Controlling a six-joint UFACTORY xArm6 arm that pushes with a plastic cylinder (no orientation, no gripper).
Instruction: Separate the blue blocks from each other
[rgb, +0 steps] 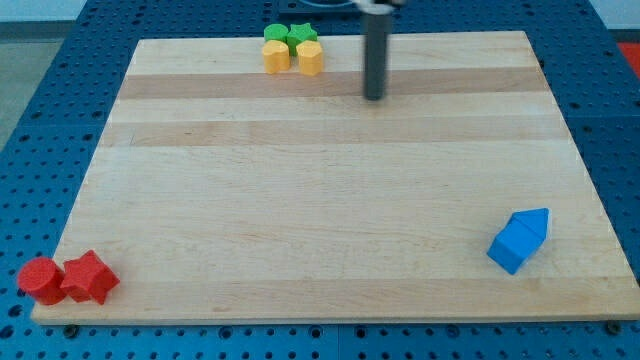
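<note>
Two blue blocks sit touching near the board's bottom right: a blue cube-like block (510, 248) and, just up and right of it, a blue wedge-shaped block (534, 222). My tip (374, 97) is at the end of the dark rod near the view's top, right of centre. It is far from the blue blocks, up and to the left of them, and touches no block.
Two green blocks (289, 35) and two yellow blocks (293, 57) cluster at the top edge, left of my tip. A red cylinder (40, 280) and a red star-like block (90, 279) lie at the bottom left corner. The wooden board (320, 200) rests on a blue perforated table.
</note>
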